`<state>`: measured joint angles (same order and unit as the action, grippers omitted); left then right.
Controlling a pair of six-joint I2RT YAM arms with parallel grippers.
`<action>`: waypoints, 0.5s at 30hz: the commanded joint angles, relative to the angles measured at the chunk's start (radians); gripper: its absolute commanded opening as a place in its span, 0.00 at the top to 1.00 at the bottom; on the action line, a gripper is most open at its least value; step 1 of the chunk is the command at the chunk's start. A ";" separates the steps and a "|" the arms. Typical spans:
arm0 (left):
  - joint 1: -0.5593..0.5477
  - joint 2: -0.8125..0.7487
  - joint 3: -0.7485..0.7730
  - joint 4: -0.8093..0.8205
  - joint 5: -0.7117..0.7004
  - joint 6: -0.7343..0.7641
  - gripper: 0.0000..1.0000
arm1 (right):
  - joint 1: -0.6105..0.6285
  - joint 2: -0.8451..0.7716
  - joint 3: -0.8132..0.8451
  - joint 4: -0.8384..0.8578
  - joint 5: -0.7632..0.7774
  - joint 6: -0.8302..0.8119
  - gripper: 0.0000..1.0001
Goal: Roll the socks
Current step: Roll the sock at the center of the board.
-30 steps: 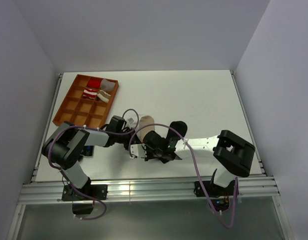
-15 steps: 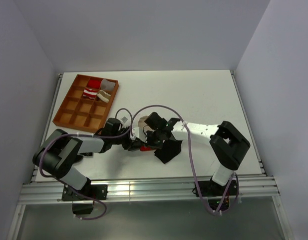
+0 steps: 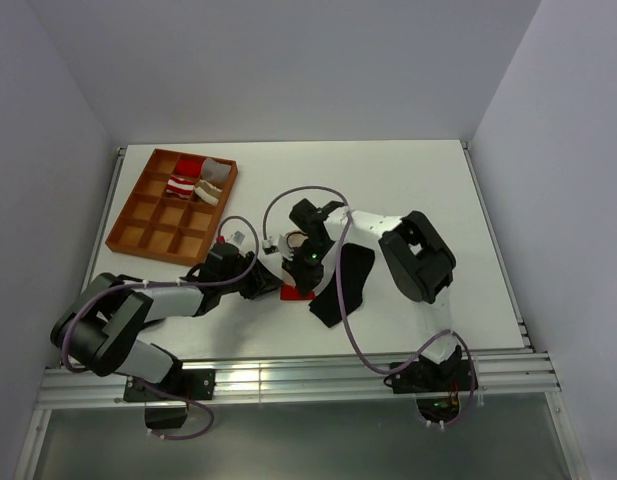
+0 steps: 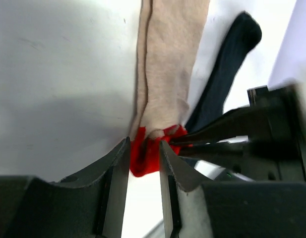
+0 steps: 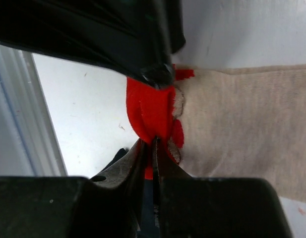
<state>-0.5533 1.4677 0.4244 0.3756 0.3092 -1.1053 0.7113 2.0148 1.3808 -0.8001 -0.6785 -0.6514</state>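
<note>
The right claw is pinching the red end of the beige sock on the desk; the left claw, narrowly open, is straddling it beside a black sock.

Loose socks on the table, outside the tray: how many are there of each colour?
Beige sock with red end: 1
Black socks: 2
Total: 3
</note>
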 commanded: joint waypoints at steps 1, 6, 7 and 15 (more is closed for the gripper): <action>-0.020 -0.070 -0.019 0.025 -0.163 0.105 0.65 | -0.039 0.085 0.098 -0.172 -0.081 -0.022 0.87; -0.069 -0.162 -0.030 0.083 -0.294 0.232 0.62 | -0.081 0.172 0.191 -0.278 -0.134 -0.037 0.87; -0.077 -0.171 -0.027 0.100 -0.291 0.254 0.63 | -0.084 0.183 0.204 -0.295 -0.144 -0.039 0.87; -0.112 -0.083 -0.001 0.328 -0.158 0.395 0.64 | -0.119 0.256 0.287 -0.393 -0.191 -0.057 0.87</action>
<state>-0.6571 1.3388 0.3988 0.5495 0.0914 -0.8021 0.6056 2.2501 1.6318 -1.1202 -0.8593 -0.6788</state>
